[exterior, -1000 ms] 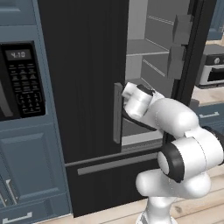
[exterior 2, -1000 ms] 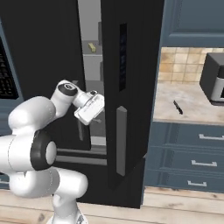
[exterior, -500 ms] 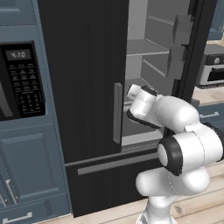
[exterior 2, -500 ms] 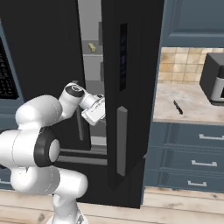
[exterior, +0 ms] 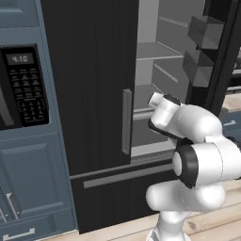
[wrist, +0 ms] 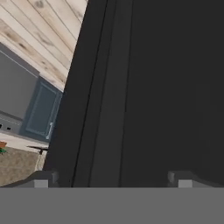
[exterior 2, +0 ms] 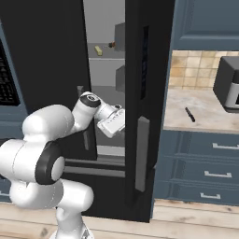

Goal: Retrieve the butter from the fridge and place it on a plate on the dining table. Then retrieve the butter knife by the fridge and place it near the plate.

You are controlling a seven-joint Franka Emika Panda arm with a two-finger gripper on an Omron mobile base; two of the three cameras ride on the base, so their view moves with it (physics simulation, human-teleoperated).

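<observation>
The black fridge [exterior: 94,94] has its left door shut and its right door [exterior 2: 145,93] swung open, showing pale grey shelves. The butter [exterior 2: 98,50], a slim pale yellow stick, lies on an upper shelf next to a small dark brown lump [exterior 2: 111,45]. My gripper [exterior 2: 120,125] hangs in the opening at mid height, well below the butter and close to the open door. In the hand view the gripper [wrist: 113,179] is open, its tips wide apart and empty, facing a dark door face. The butter knife [exterior 2: 189,114] lies on the counter right of the fridge. The plate and dining table are out of view.
A blue-grey cabinet with a microwave [exterior: 21,87] stands left of the fridge. Right of it, the marbled counter [exterior 2: 205,112] on blue drawers [exterior 2: 210,158] carries a dark appliance [exterior 2: 228,84]. Door bins [exterior: 202,52] jut from the open door.
The hand has shifted a little to the right and slightly down, closer to the open door's inner face. The jaws stay wide open.
</observation>
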